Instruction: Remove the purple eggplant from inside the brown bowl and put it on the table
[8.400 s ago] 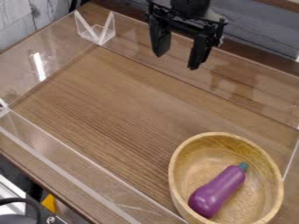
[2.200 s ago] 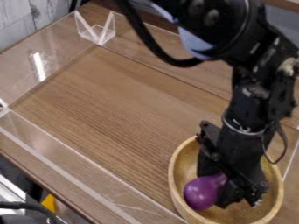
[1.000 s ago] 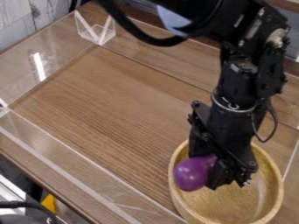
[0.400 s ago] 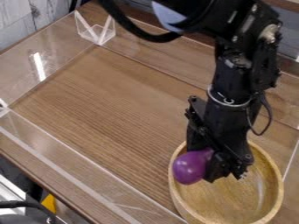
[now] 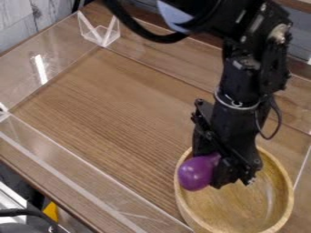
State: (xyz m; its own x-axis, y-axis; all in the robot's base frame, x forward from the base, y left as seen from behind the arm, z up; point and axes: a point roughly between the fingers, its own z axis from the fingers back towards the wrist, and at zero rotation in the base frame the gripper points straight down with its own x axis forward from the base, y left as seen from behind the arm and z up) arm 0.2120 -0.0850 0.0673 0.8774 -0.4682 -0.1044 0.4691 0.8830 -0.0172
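The purple eggplant (image 5: 195, 173) hangs above the left rim of the brown bowl (image 5: 270, 205), clear of the bowl's floor. My gripper (image 5: 219, 169) points straight down and is shut on the eggplant; only the eggplant's rounded end shows, the rest is hidden behind the black fingers. The bowl sits at the front right corner of the table (image 5: 115, 109), and the arm covers its back part.
Low clear acrylic walls (image 5: 55, 164) border the table along the front and left. A clear triangular stand (image 5: 100, 29) is at the far left corner. Wood-grain tabletop stretches to the left of the bowl.
Over the last second the gripper and eggplant have stayed nearly still above the bowl's left rim. Earlier, the gripper came down into the bowl, shut on the eggplant and lifted it.
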